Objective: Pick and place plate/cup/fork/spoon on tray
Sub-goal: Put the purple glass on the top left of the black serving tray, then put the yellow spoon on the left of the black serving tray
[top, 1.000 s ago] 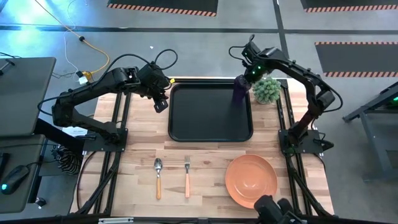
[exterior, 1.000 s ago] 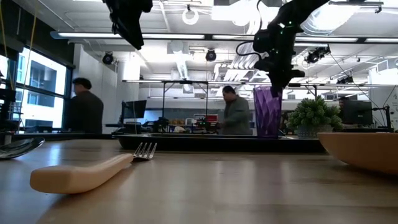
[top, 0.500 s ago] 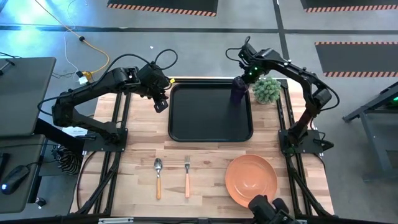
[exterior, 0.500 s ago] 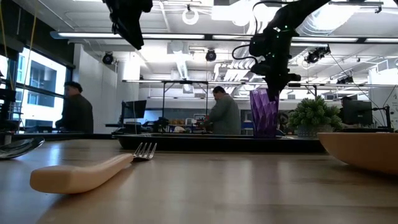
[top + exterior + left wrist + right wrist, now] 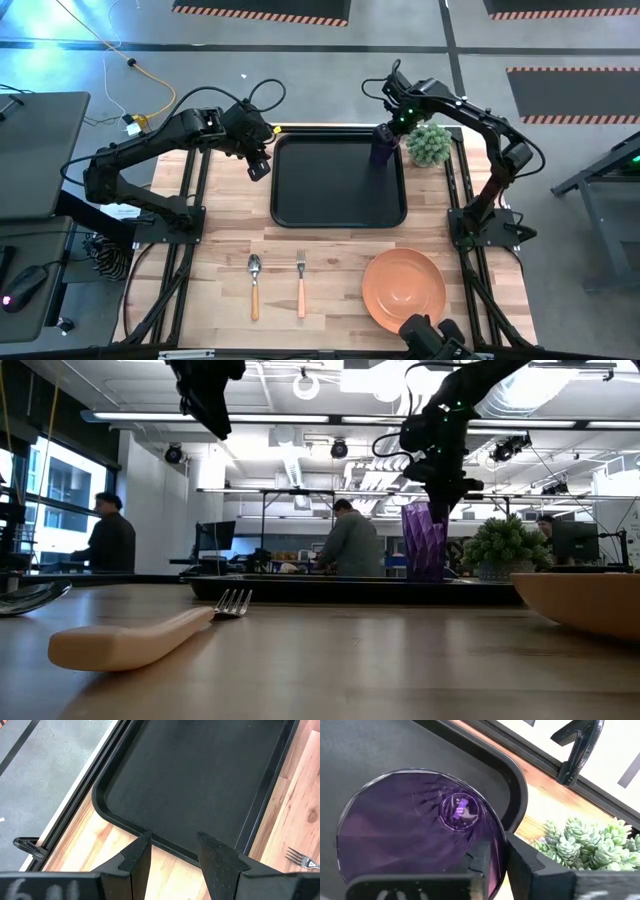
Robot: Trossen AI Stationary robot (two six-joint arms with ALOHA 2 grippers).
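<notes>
Right pincer [image 5: 385, 133] releasing cup [image 5: 381, 146] on tray [image 5: 330, 195]; left pincer [image 5: 172, 855] open, empty.

My two arms are matte black with jointed links. Black cables loop off both. A green light glows on the right arm [image 5: 405, 113].

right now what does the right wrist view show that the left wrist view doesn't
Only the right wrist view shows the cup standing in the tray's corner, the right gripper letting go of its rim, and the plant beside the tray. Only the left wrist view shows the fork tines and the open left gripper above the tray's edge. Both show the tray.
</notes>
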